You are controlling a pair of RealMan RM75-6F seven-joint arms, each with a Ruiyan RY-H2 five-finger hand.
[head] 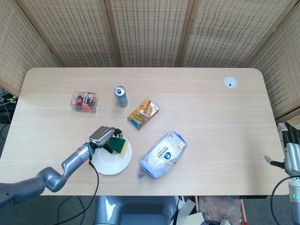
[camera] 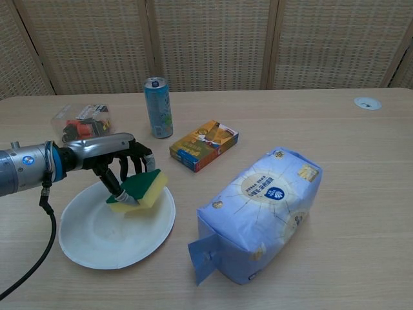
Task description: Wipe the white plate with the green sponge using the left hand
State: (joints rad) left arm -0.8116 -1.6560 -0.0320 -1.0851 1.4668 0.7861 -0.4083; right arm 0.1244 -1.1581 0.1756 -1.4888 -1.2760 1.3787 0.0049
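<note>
my left robot hand grips the green sponge, pressed on the far-right part of the white plate near the table's front-left, so wiping looks underway w/ most of it left; right robot hand idle, fingers apart.

bright, even light from overhead washes the whole table in both views. shadows under the blue bag are short and soft. a mild sheen sits on the can behind it. everything looks sharp, nothing blurred.
</note>
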